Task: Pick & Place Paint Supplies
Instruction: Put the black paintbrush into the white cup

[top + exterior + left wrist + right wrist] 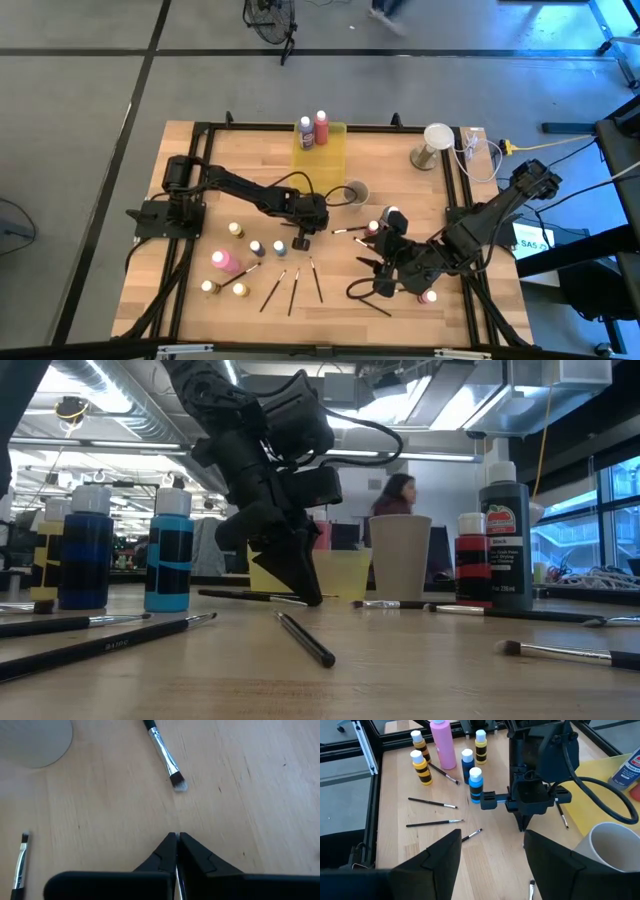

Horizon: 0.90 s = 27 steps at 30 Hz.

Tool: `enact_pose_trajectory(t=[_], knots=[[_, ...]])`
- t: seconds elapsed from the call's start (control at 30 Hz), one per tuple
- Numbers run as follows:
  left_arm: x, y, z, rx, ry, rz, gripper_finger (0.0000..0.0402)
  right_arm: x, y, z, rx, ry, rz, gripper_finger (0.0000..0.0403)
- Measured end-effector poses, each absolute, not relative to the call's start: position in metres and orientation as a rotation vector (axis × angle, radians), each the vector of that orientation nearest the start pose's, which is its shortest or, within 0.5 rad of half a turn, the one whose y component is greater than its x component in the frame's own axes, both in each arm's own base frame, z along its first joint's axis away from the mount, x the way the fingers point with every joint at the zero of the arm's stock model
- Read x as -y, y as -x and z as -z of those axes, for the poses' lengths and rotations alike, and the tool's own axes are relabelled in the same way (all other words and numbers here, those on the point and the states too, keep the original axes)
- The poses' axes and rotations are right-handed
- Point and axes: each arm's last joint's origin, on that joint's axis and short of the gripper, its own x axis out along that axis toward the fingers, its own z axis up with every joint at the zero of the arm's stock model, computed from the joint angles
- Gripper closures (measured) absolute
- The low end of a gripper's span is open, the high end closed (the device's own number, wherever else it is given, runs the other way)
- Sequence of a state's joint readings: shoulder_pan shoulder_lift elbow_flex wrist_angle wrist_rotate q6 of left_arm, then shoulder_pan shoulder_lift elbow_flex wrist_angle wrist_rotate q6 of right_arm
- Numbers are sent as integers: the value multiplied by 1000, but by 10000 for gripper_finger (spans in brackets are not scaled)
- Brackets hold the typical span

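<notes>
My left gripper (pixel 300 241) points steeply down, shut, its tips (pixel 176 840) at the wooden table top. Thin dark brushes lie around it: one (pixel 165 755) just beyond the tips, one (pixel 305 638) on the near side, others (pixel 293 288) toward the front edge. Blue bottles (pixel 475 782), yellow-and-black bottles (pixel 422 767) and a tall pink one (pixel 225 261) stand upright to its left. My right gripper (pixel 490 850) hangs open above the table's right half (pixel 382 280), nothing between its fingers. My left gripper comes slanting from above with its shut tips (pixel 312 596) down at the table top. A thin pale sliver (pixel 176 880) shows between the fingers far back. I cannot tell whether that is a brush or whether the tips touch the wood.
A pale cup (pixel 356 192) stands just beyond the left gripper. A translucent yellow tray (pixel 335 150) at the far edge holds two bottles. Bottles (pixel 373 228) and brushes lie under the right arm. A white lamp-like thing (pixel 435 145) and cables sit at the far right.
</notes>
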State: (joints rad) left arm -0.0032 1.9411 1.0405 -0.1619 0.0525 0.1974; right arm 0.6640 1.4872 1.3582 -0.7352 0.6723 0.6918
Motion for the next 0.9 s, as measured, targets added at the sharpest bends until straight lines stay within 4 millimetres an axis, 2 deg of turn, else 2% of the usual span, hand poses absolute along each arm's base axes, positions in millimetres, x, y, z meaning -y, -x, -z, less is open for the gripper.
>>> enact_pose_trajectory(t=[0.2, 0.37, 0.63, 0.9], knots=[[7, -360, -116, -1054, -200, 124, 397, -176, -255, -323, -633, -120, 241, 183], [15, -355, -137, -1044, -239, 97, 399, -176, -254, -323, -618, -108, 262, 183], [30, -344, -211, -823, -337, -8, 399, -177, -254, -323, -621, -104, 261, 183], [45, -316, -299, -413, -314, -18, 399, -176, -254, -323, -607, -96, 278, 183]])
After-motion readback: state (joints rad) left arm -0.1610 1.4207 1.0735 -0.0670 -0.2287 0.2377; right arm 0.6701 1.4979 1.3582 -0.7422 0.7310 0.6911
